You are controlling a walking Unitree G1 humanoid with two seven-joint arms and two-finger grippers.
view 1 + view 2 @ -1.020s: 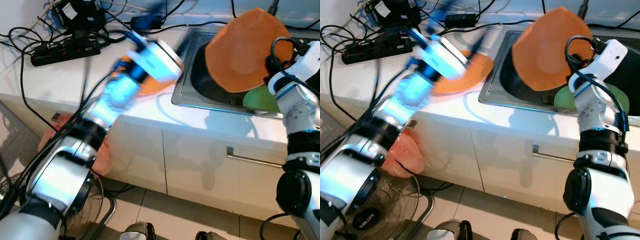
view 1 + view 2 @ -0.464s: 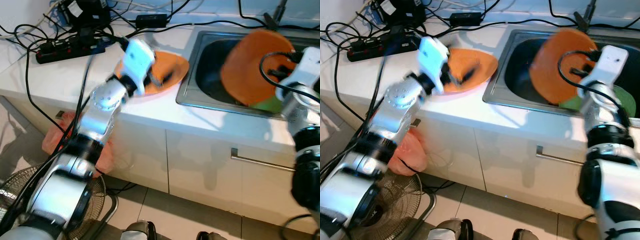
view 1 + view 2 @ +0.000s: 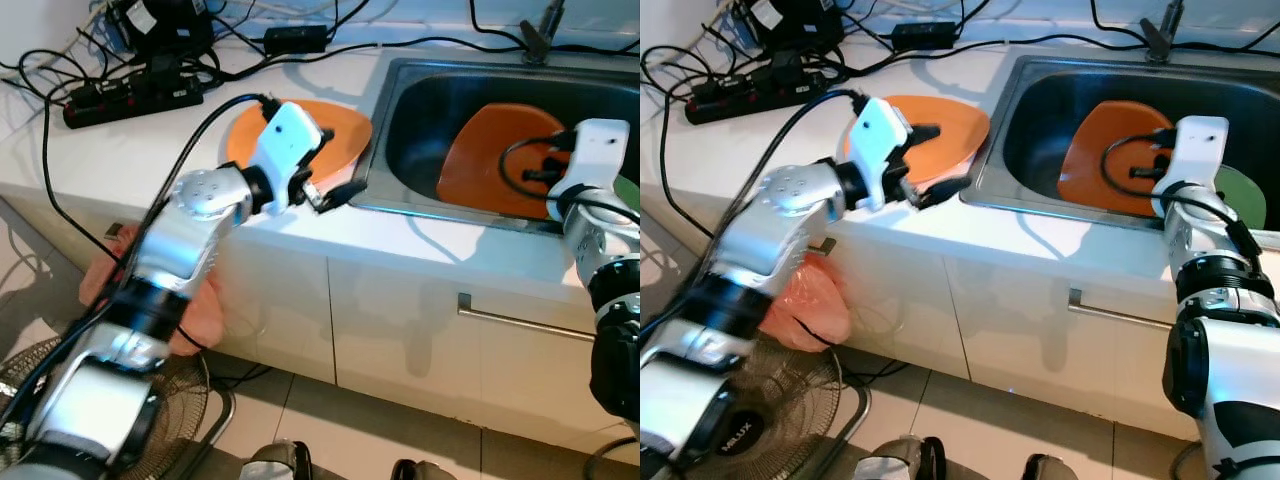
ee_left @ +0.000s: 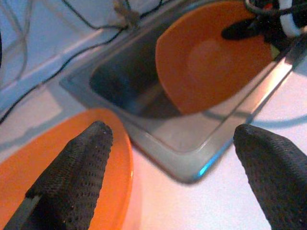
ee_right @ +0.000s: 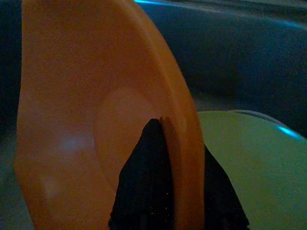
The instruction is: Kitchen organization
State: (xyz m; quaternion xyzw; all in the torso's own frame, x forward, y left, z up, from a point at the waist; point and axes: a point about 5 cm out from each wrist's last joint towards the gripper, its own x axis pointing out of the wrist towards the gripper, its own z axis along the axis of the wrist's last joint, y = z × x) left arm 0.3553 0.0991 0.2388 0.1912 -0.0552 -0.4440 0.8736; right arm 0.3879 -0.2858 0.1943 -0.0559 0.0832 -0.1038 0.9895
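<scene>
An orange plate lies flat on the white counter, left of the sink. Beside that plate's near rim, at the counter's front edge, my left gripper is open with nothing between its fingers. A second orange plate stands tilted on edge inside the sink. My right gripper is shut on this plate's rim. A green plate lies in the sink just behind the orange one, at the right.
A black power strip and tangled cables crowd the back left of the counter. White cabinet doors with a metal handle are below. A fan sits on the floor at left, and a pink bag hangs from a cabinet handle there.
My right gripper has lowered its orange plate from above the sink down into the basin. My left arm has come down to the counter plate's near rim.
</scene>
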